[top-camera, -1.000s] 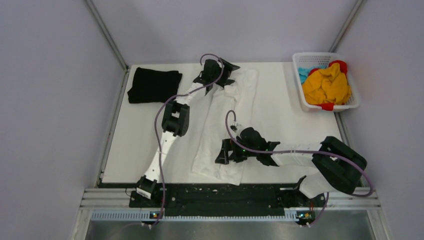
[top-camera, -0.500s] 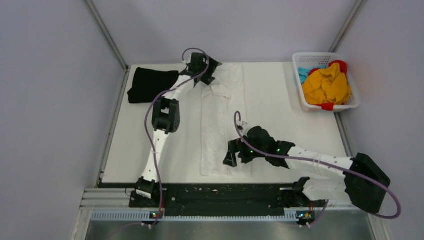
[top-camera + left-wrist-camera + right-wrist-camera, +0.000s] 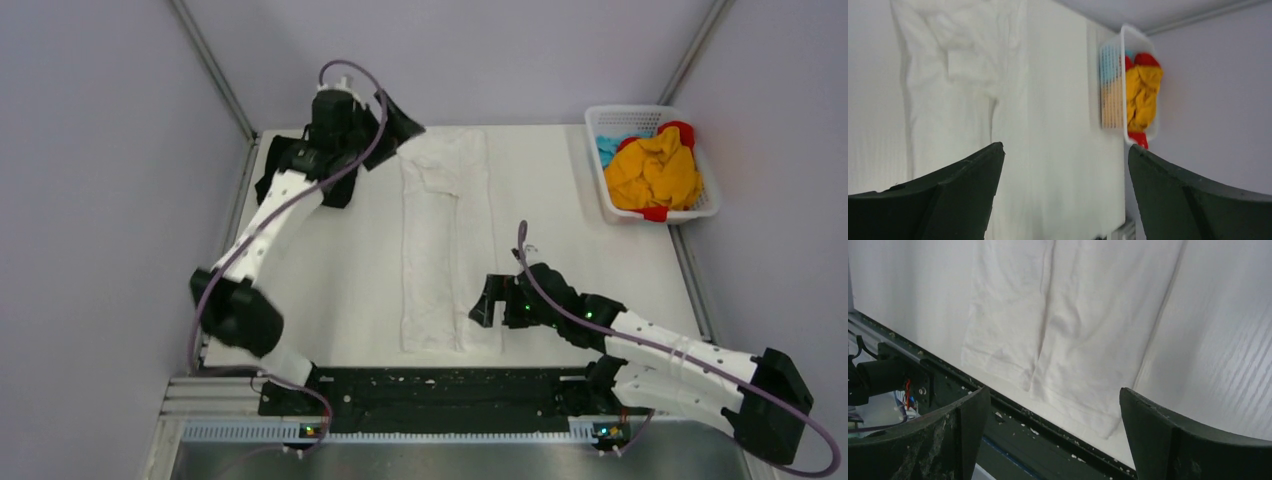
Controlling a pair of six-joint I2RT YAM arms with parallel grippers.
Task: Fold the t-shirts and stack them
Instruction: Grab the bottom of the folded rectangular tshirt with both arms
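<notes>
The white t-shirt (image 3: 445, 240) lies flat on the table as a long narrow strip, folded lengthwise, with its collar end far and its hem near. It also shows in the left wrist view (image 3: 958, 75) and the right wrist view (image 3: 1063, 325). The black t-shirt (image 3: 268, 168) lies folded at the far left, mostly hidden behind my left arm. My left gripper (image 3: 398, 130) (image 3: 1063, 170) is open and empty, raised above the table just left of the white shirt's collar end. My right gripper (image 3: 484, 303) (image 3: 1053, 415) is open and empty, just right of the hem.
A white lattice basket (image 3: 630, 108) holding yellow, red and blue cloth stands at the far right corner; it also shows in the left wrist view (image 3: 1128, 37). The black rail along the table's near edge (image 3: 1013, 430) lies just below the hem.
Both grippers have come off the white shirt. My left arm rose and swung left from the collar end. My right gripper moved right, off the hem. The shirt now lies straight.
</notes>
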